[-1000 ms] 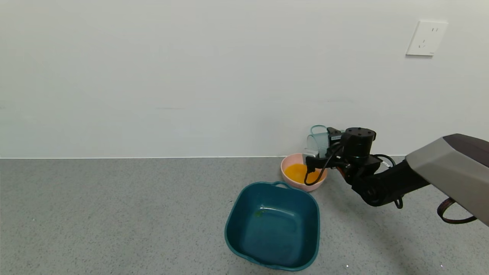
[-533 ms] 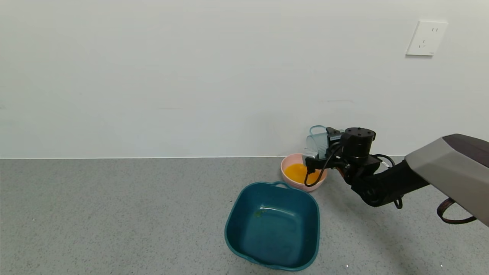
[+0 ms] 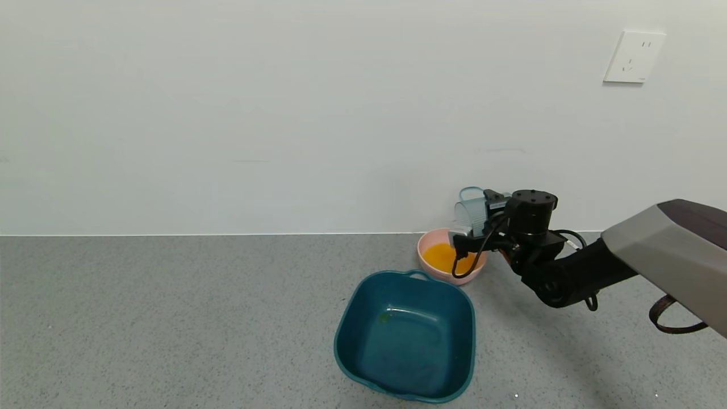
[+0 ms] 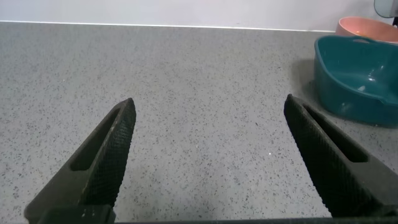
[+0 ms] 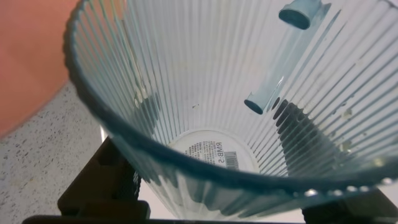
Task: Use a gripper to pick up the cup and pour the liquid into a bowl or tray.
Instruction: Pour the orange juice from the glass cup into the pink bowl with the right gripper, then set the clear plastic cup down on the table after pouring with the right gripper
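Note:
My right gripper [image 3: 480, 218] is shut on the ribbed blue-green cup [image 3: 470, 211] and holds it tipped on its side above the far right rim of the pink bowl [image 3: 427, 241]. The orange liquid [image 3: 442, 255] lies in the bowl. In the right wrist view the cup [image 5: 205, 87] fills the frame and looks empty, with a label on its base and the pink bowl [image 5: 31, 56] behind it. My left gripper [image 4: 208, 165] is open over bare grey counter, off to the left of the tub.
A dark teal tub [image 3: 406, 335] with handles stands just in front of the bowl; it also shows in the left wrist view [image 4: 357, 78]. A white wall rises right behind the bowl. A wall socket [image 3: 633, 57] is at the upper right.
The right gripper and tipped cup have shifted very slightly left and away; otherwise nothing has changed.

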`<act>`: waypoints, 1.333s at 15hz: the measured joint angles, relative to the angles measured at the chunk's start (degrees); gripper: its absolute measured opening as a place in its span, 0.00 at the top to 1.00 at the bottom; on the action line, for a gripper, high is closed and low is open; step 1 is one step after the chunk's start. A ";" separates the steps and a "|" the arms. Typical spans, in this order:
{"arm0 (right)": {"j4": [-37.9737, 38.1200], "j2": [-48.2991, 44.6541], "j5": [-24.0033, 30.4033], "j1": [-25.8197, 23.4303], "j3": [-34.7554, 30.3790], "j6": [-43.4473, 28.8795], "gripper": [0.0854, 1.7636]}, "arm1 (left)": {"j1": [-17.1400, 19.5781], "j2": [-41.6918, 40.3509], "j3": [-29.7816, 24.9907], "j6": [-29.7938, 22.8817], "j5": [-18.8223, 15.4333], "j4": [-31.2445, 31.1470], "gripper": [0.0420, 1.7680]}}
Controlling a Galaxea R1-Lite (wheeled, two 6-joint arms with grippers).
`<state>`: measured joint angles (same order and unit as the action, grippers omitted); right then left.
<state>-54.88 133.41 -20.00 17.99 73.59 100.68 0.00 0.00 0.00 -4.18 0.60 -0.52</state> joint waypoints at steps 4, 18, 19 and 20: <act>0.01 0.00 -0.02 0.24 0.00 -0.02 0.24 | 0.00 0.00 0.00 0.00 -0.02 0.00 0.03; -0.33 0.10 0.22 0.59 -0.06 -0.22 0.24 | 0.00 0.00 0.00 0.00 0.00 0.00 0.03; -0.38 0.10 0.20 0.66 -0.15 -0.55 0.24 | 0.00 0.00 0.00 0.00 0.00 0.00 0.03; -0.44 0.10 0.17 0.68 -0.30 -1.76 0.24 | 0.00 0.00 0.00 0.00 0.00 0.00 0.03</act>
<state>-55.32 133.51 -19.83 18.68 73.29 98.93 0.00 0.00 0.00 -4.18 0.60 -0.52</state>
